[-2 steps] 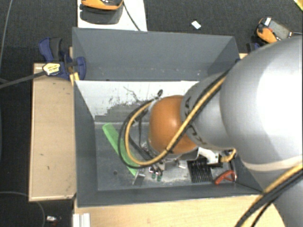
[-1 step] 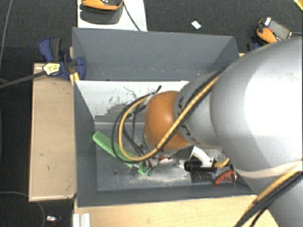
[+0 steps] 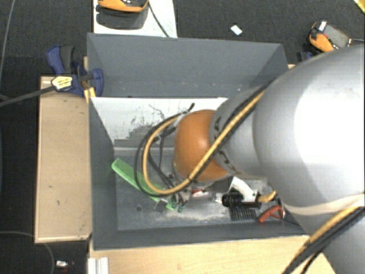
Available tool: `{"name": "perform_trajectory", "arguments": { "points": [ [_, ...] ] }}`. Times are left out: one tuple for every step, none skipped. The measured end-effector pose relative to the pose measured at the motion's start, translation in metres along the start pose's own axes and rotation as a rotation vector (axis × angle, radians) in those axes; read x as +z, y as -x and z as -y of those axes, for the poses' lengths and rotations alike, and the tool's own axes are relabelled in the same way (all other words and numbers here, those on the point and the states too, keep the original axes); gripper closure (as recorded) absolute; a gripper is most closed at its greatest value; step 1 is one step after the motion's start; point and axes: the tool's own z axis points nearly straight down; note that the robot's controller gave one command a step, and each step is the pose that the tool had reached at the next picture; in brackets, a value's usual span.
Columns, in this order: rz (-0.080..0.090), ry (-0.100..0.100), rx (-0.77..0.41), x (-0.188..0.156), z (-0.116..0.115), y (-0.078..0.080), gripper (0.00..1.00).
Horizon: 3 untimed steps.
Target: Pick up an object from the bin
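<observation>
My gripper is low over the bin floor near the front middle, mostly hidden under the orange cover on the wrist. A long flat green thing lies slanted on the floor at the left. Its lower right end comes right up to the gripper. Whether the gripper touches it is hidden. To the right of the gripper lie a white thing and a black brush-like thing.
A red-handled tool lies by the front right corner, partly under the arm. The arm covers the bin's right half, and cables loop down beside the orange cover. Bare grey floor shows at the front left.
</observation>
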Motion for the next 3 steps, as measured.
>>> {"name": "perform_trajectory", "arguments": {
  "points": [
    [0.000,-0.001,0.001,-0.008,0.001,0.000,1.00],
    [0.001,0.000,0.001,-0.026,0.001,0.000,1.00],
    [0.002,0.001,0.001,-0.042,0.000,0.000,1.00]
  ]
}}
